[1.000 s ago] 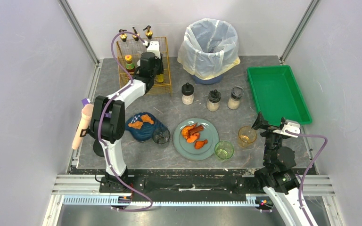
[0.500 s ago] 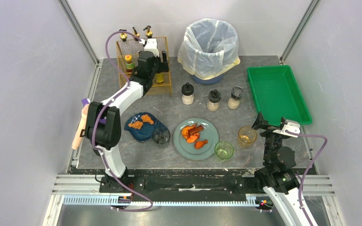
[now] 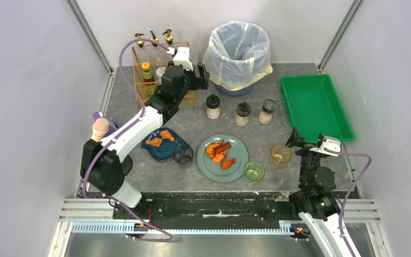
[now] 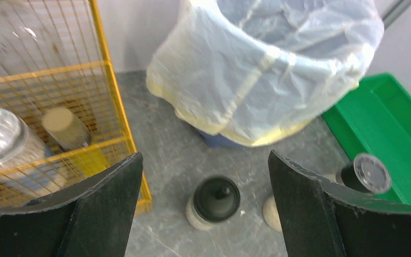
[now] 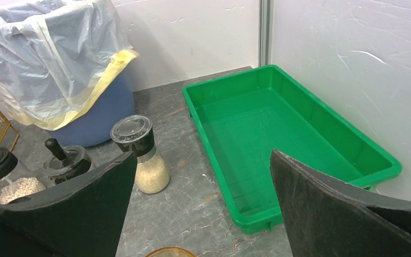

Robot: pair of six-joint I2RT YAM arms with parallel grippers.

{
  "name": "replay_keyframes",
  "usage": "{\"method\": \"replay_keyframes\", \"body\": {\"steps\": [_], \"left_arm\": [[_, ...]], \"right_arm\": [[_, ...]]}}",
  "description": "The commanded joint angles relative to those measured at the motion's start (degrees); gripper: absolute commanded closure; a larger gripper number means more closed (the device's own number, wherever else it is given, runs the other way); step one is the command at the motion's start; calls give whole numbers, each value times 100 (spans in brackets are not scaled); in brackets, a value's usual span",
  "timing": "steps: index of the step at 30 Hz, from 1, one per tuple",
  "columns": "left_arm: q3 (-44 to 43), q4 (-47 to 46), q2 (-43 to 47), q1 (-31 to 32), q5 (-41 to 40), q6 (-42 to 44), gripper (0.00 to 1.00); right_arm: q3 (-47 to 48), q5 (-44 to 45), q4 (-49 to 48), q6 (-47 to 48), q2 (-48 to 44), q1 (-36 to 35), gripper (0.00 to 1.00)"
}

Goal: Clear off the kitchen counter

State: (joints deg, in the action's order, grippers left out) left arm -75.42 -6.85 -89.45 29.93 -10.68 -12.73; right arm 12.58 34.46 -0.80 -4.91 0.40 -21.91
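The kitchen counter (image 3: 198, 124) is a dark grey veined slab. On it stand three spice grinders (image 3: 212, 106) (image 3: 242, 113) (image 3: 267, 111), a grey plate (image 3: 241, 163) and a blue plate (image 3: 163, 151) with orange food, and three glasses (image 3: 182, 155) (image 3: 254, 171) (image 3: 280, 153). My left gripper (image 3: 202, 76) hangs open and holds nothing, between the yellow wire basket (image 3: 188, 99) and the bin. In the left wrist view the left gripper (image 4: 203, 160) is above the black-lidded grinder (image 4: 215, 199). My right gripper (image 3: 295, 139) (image 5: 202, 155) is open and holds nothing, over the amber glass (image 5: 170, 251).
A bag-lined bin (image 3: 239, 51) stands at the back centre. A green tray (image 3: 313, 106) (image 5: 267, 134) lies at the right. The wire basket (image 4: 104, 101) holds bottles and a jar (image 4: 0, 139). Grey walls close three sides.
My left gripper has opened and swung right, out of the wire basket toward the bin. The right arm has not moved.
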Motion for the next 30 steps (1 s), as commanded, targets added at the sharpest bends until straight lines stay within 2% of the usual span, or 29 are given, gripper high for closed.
{"method": "replay_keyframes", "body": {"steps": [1, 8, 15, 30], "left_arm": [[198, 488, 149, 346, -211, -380, 8], [68, 1313, -271, 778, -676, -847, 7], [-396, 1757, -919, 937, -871, -867, 7], [-1215, 1678, -2218, 929, -1199, -903, 7]], "right_arm": [[192, -30, -96, -31, -963, -24, 2], [172, -34, -114, -19, -963, -23, 2], [158, -3, -131, 15, -963, -21, 2], [134, 64, -158, 55, -963, -23, 2]]}}
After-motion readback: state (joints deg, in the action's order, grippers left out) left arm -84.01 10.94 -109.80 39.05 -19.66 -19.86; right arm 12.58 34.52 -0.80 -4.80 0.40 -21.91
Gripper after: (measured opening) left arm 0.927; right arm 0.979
